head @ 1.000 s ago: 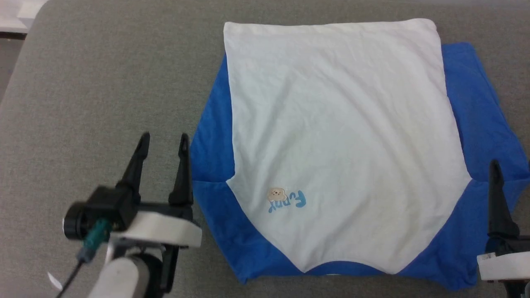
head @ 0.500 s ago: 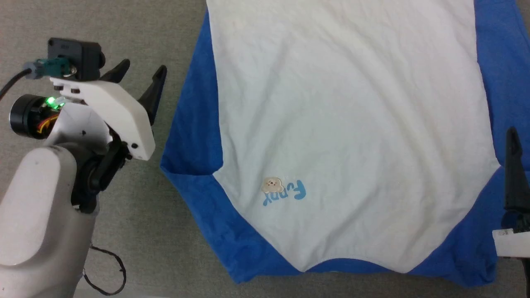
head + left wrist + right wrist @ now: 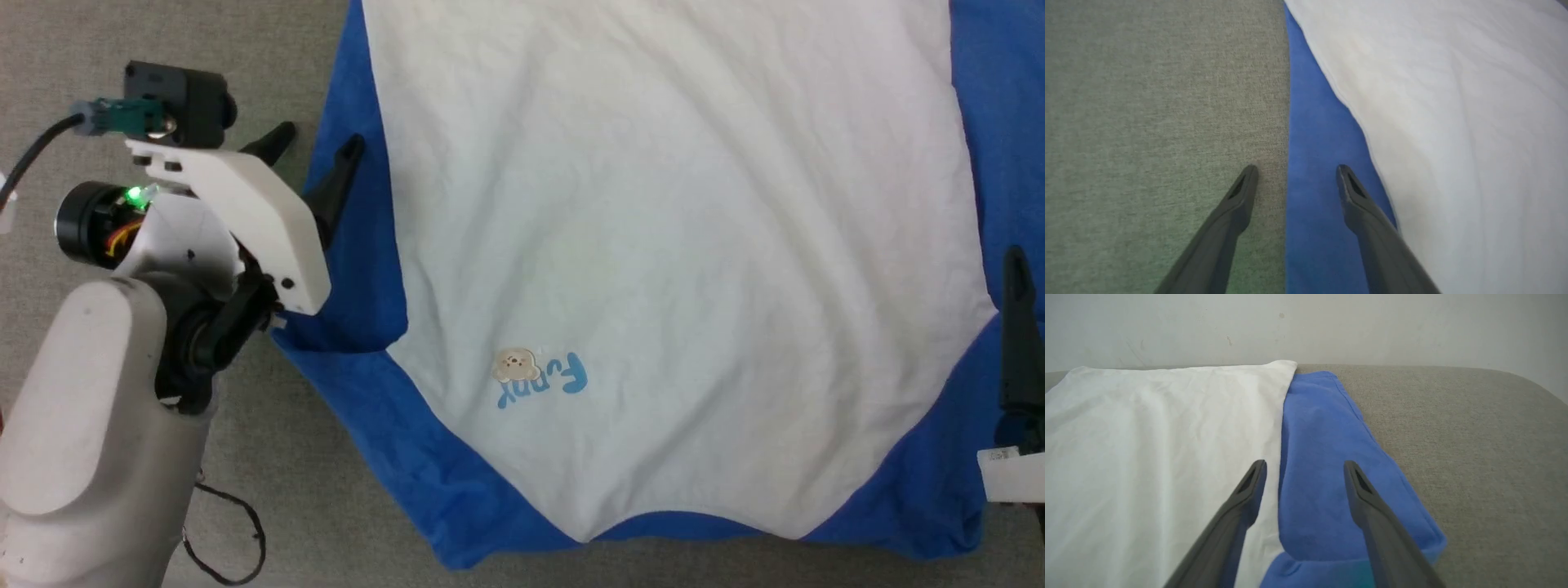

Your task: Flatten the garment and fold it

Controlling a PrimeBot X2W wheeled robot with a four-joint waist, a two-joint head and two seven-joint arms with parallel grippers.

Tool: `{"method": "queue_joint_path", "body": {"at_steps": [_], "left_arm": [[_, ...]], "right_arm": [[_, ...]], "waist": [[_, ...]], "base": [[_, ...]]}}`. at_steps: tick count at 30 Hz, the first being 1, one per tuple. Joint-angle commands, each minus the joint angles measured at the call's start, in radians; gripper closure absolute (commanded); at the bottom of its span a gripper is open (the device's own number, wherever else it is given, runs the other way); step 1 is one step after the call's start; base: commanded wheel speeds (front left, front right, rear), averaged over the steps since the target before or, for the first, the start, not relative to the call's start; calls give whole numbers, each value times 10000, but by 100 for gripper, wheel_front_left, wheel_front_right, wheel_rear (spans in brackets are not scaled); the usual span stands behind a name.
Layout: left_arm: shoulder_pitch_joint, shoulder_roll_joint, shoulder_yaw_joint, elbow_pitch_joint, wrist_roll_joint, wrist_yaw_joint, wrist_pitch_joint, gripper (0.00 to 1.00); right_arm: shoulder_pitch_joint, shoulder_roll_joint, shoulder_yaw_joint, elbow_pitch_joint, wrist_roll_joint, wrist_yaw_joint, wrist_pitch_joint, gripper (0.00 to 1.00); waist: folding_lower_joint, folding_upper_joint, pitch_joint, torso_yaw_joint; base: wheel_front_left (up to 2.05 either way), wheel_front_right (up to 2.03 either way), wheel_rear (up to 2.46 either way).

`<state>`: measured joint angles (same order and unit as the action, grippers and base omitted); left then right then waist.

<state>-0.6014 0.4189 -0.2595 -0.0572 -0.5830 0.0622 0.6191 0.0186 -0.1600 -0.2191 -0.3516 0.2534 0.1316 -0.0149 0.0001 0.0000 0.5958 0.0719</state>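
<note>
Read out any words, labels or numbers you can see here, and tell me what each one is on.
"Funny": light blue lettering on the white front of the garment, upside down in the head view, beside a small beige animal face. The middle letters are blurred, so this reading is likely, not certain.
No other text can be read.

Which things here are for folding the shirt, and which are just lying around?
For the job:
- the white cloth shirt with blue sleeves
- the left gripper, open, astride one blue edge
- the right gripper, open, above the other blue sleeve

Just there:
- the grey fabric tabletop
- the thin black cable loop
- the pale wall
</note>
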Motion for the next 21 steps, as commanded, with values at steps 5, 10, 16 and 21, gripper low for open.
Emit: {"method": "queue_joint_path", "body": {"at_steps": [5,10,16,21], "left_arm": [[-217,-26,-100,160,14,80,39,0],[-215,-136,-182,295,-108,47,76,0],[-261,-264,-376,442,-351,-213,151,100],[-397,-408,-178,531,-380,-280,-537,100]], "right_arm": [[-298,-145,40,-101,52,-9,116,0],[-315,-225,-7,-133,52,-9,165,0],[-312,-287,-42,-156,76,-9,197,0],[-326,-284,-41,-139,51,-9,255,0]], "waist": [[-1,0,193,-13],[-1,0,313,-55],[-1,0,394,-91],[-1,0,256,-60]], "base": [[0,0,0],[0,0,0],[0,0,0],[0,0,0]]}}
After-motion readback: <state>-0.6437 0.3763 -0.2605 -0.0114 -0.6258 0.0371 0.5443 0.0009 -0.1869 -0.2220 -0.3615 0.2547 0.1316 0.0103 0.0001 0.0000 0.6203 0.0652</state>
